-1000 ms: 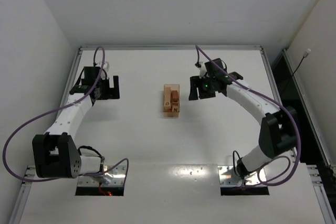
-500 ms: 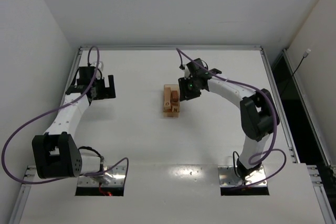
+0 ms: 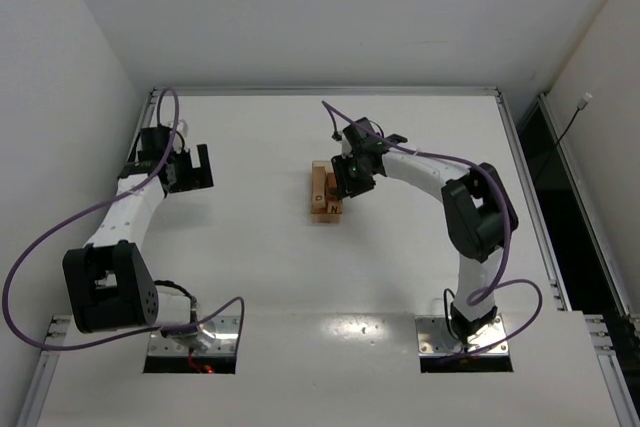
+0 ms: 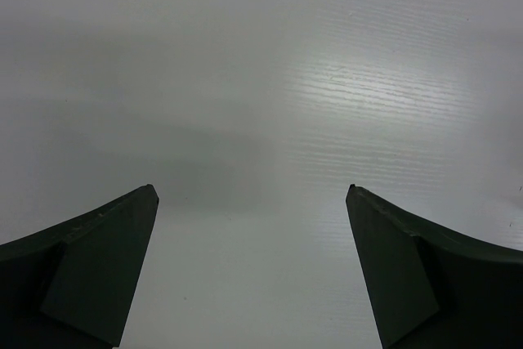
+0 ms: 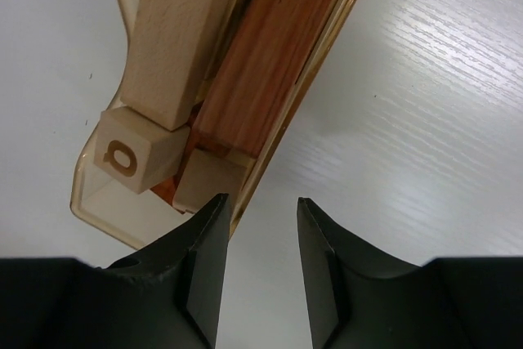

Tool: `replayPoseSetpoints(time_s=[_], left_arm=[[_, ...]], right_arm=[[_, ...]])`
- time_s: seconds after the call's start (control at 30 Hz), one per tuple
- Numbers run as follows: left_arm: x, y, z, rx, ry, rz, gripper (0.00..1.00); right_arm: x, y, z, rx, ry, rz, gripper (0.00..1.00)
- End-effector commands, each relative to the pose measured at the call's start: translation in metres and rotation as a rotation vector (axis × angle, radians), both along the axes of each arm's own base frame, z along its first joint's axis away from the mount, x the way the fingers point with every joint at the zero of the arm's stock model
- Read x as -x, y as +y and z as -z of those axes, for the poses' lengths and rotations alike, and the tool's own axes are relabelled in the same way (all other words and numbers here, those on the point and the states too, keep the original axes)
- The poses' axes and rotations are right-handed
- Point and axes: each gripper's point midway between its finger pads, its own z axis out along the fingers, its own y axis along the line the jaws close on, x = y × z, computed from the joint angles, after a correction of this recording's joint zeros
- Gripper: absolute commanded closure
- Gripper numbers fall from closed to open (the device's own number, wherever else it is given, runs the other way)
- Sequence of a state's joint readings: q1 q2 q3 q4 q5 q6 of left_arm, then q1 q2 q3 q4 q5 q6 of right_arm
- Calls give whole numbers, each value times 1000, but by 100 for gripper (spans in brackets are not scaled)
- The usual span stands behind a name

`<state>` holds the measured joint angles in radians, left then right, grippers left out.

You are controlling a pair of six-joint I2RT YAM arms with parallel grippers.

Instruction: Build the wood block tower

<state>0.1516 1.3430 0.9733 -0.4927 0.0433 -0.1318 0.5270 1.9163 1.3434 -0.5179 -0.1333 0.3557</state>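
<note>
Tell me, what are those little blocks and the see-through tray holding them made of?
The reddish-brown bar looks like wood, smooth-sanded: long grain streaks run along it. The pale blocks seem unvarnished light wood, matte and slightly fuzzy; one cube carries a brownish letter. The tray looks like thin amber-tinted plastic, glossy and translucent.

tan & reddish-brown wood blocks, translucent amber tray, white table

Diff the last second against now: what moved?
Right gripper swung left to the tray, now at its right edge, jaws open and empty. Left gripper drifted slightly left, open. Nothing grasped or released. The tray and blocks haven't moved.
</note>
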Motion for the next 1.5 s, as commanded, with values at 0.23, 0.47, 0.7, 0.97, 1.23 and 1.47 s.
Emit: replayPoseSetpoints(time_s=[0.23,0.47,0.7,0.97,1.23,1.47], left_arm=[[-9,12,-17,17,-56,-28,0],[-7,15,-6,30,-19,-44,0],[-14,16,-8,35,-27,-51,0],[-16,29,-19,-1,-19,-126,0],[-18,40,-35,-47,-42,-177,0],[-12,48,-48,-87,-61,-212,0]], right_arm=[[-21,8,10,23,-7,40,73],[-23,-1,16,71,-12,72,100],[-43,-31,-16,185,-173,73,100],[-75,-93,-90,488,-552,-30,100],[-75,-100,-122,753,-852,-182,100],[-76,-60,-138,830,-1035,-283,100]])
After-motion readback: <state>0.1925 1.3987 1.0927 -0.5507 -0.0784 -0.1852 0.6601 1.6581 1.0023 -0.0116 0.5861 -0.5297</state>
